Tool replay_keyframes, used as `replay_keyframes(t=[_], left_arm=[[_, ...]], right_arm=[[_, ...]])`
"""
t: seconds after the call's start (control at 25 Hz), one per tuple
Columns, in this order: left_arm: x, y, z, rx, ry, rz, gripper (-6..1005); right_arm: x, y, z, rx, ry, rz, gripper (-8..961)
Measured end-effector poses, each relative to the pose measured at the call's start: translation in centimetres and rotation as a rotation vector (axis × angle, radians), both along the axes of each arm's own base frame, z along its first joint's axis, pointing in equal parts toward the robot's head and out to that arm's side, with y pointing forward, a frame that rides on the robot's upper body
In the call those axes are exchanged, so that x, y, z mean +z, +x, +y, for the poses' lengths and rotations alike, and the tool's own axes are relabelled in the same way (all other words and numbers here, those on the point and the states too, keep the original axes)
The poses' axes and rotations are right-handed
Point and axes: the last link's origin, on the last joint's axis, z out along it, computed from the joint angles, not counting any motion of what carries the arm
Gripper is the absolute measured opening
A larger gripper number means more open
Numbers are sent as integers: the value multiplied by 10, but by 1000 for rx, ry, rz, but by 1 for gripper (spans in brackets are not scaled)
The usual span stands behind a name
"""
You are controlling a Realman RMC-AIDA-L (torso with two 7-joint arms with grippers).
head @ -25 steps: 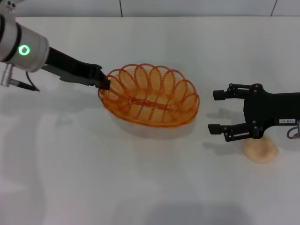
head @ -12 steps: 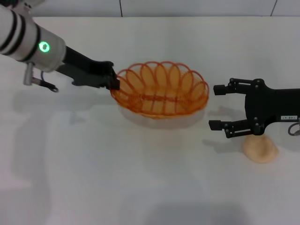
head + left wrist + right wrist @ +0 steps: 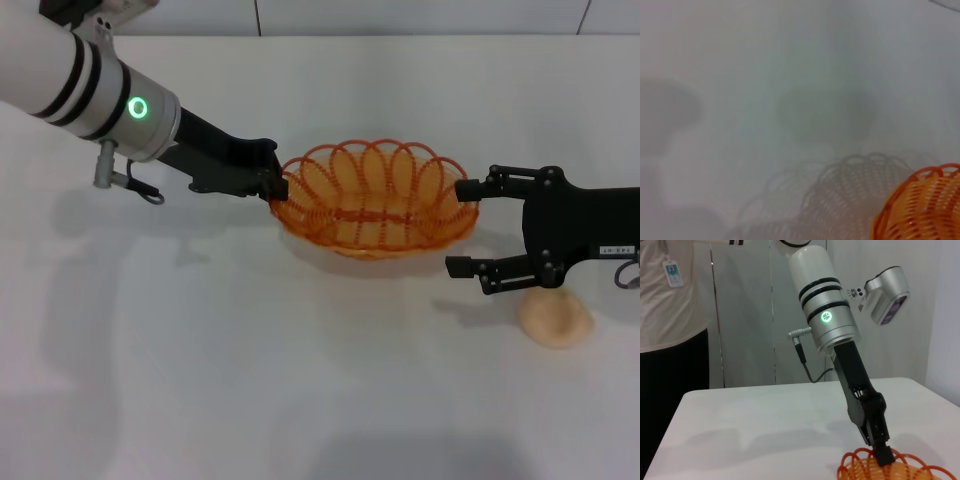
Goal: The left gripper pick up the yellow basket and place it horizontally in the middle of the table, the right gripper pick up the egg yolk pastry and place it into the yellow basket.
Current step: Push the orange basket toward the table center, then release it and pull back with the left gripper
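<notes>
Mid-counter (image 3: 300, 380), left gripper (image 3: 274, 185) clamped on basket (image 3: 375, 200) rim, basket raised above its shadow. Right gripper (image 3: 462, 230) spread wide, touching or just beside the far rim. Pastry (image 3: 556, 320) beside it. Risk: collision there could twist the basket from its thin grip.

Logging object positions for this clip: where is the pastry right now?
In the head view the pastry lies on the table at the robot's right, just below the open right claw, apart from the basket.
</notes>
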Motion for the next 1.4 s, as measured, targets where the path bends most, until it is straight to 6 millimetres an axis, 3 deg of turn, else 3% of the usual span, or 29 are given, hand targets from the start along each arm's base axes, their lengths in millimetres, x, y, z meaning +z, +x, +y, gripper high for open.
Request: replay_keyframes(t=[0.48, 0.88, 0.92, 1.0, 1.4], left_arm=[[-6, -1, -3, 31, -21, -21, 69], [-7, -4, -5, 43, -29, -25, 253], [-6, -4, -5, 42, -27, -24, 306], [-3, -6, -4, 39, -22, -19, 412], [21, -10, -1, -120, 15, 27, 620]], right_arm=[[0, 0, -1, 2, 0, 0, 869], [0, 1, -1, 2, -2, 2, 868], [0, 1, -2, 3, -4, 4, 868], [1, 1, -3, 3, -7, 8, 868], [1, 3, -5, -10, -10, 18, 868]])
